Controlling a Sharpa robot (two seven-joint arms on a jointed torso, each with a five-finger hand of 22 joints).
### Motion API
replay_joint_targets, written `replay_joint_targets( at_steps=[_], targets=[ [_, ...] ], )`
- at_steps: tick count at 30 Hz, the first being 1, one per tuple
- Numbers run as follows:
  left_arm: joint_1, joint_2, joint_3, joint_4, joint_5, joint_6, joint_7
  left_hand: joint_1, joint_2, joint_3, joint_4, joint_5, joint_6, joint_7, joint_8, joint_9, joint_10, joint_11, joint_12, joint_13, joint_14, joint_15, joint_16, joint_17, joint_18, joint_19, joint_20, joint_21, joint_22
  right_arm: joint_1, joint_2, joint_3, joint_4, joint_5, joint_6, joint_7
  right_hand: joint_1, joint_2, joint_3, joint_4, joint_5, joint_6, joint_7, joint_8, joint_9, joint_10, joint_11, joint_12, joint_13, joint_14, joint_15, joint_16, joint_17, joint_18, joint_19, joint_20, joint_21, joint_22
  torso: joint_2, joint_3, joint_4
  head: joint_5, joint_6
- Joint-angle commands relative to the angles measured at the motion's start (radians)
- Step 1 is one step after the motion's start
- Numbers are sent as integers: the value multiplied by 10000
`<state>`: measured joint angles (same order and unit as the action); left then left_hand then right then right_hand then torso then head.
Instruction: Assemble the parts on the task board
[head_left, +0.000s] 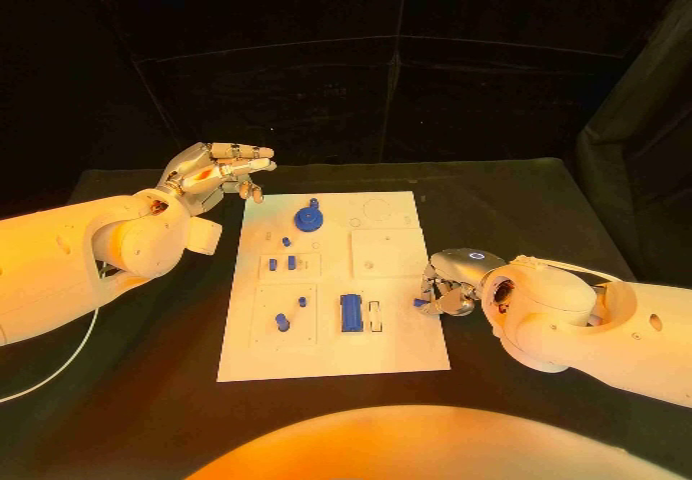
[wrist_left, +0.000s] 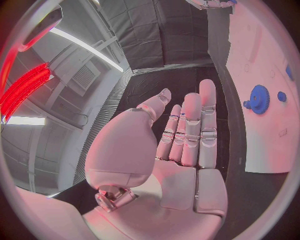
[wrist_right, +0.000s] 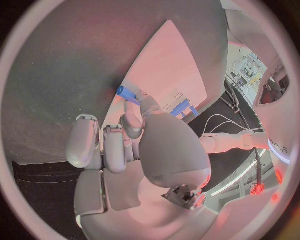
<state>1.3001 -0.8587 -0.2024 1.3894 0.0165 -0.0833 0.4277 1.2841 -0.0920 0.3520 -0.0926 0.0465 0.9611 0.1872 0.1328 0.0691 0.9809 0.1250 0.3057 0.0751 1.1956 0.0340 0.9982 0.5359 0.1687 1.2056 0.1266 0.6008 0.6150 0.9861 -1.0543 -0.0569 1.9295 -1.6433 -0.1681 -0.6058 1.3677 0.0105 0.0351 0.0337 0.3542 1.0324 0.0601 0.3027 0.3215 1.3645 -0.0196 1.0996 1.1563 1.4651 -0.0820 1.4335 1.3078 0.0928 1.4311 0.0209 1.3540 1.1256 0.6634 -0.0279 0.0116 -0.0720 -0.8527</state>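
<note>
So the right hand (head_left: 450, 293) pinches a small blue peg (wrist_right: 127, 92) in its fingers at the flat white plastic task board's (head_left: 397, 355) right edge, left hand (head_left: 219, 172) released beyond the far-left corner — I'd keep the peg upright and lower slowly.

a black table (head_left: 548, 210) stands before dark curtains (head_left: 433, 90), with a thin white cable (head_left: 58, 365) at its edge.

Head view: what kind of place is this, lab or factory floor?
Likely a lab test cell: a black table closed in by dark curtains, with a white task board of small blue parts laid out for assembly trials.
</note>
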Motion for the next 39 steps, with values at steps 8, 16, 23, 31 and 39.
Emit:
replay_joint_targets(
  at_steps=[8,16,23,31,39],
  targets=[
    [-6,26,5,-6,37,114,9,-1,97,-105,-6,21,-30,43,50,-12,-85,-18,60,-16,-124,3,55,-31,132,-52,42,-63,-26,-20,-50,-24,317,2090,-2493,724,-1016,-889,2232,377,894,158,76,-374,213,29,46,-97,-57,621,-15,-21,381,-98,21,9,-21,-69,12,-19,25,82,43],
    [-8,26,5,16,37,110,-18,-1,97,-105,-6,21,-30,43,50,-12,-85,-18,60,-16,-124,3,55,-31,132,-52,42,-63,-26,-19,246,-24,300,2957,-2632,862,-1458,-1227,3013,515,1017,293,67,-459,271,64,46,-145,-97,636,-14,7,443,-97,38,14,-19,-49,18,-20,13,127,-57],
    [-7,21,5,39,36,102,-17,-1,97,-105,-6,21,-30,43,50,-12,-85,-18,60,-16,-124,3,55,-31,132,-52,42,-63,-26,-18,668,-24,96,3727,-2121,597,-1767,-1356,3277,600,999,584,-38,-382,364,181,-34,-38,-12,660,-72,68,539,-121,92,-30,57,101,17,-16,10,151,-97],
    [-6,6,6,57,36,101,-16,-1,97,-105,-6,21,-30,43,50,-12,-85,-18,60,-16,-124,3,55,-31,132,-52,42,-63,-26,-17,943,-24,-48,4373,-1879,220,-2195,-1399,3252,766,1409,771,-113,-344,448,321,-96,-9,-6,685,-129,143,656,-152,156,-87,148,273,12,-9,-5,161,-118],
    [-5,0,6,64,36,112,-27,-1,97,-105,-6,21,-30,43,50,-12,-85,-18,60,-16,-124,3,55,-31,132,-52,42,-63,-26,-17,1135,-24,-143,4614,-1875,43,-2365,-1372,3199,833,1433,867,-155,-316,495,432,-127,134,116,696,-154,180,713,-164,184,-110,186,345,9,-6,-7,164,-122]
  ],
)
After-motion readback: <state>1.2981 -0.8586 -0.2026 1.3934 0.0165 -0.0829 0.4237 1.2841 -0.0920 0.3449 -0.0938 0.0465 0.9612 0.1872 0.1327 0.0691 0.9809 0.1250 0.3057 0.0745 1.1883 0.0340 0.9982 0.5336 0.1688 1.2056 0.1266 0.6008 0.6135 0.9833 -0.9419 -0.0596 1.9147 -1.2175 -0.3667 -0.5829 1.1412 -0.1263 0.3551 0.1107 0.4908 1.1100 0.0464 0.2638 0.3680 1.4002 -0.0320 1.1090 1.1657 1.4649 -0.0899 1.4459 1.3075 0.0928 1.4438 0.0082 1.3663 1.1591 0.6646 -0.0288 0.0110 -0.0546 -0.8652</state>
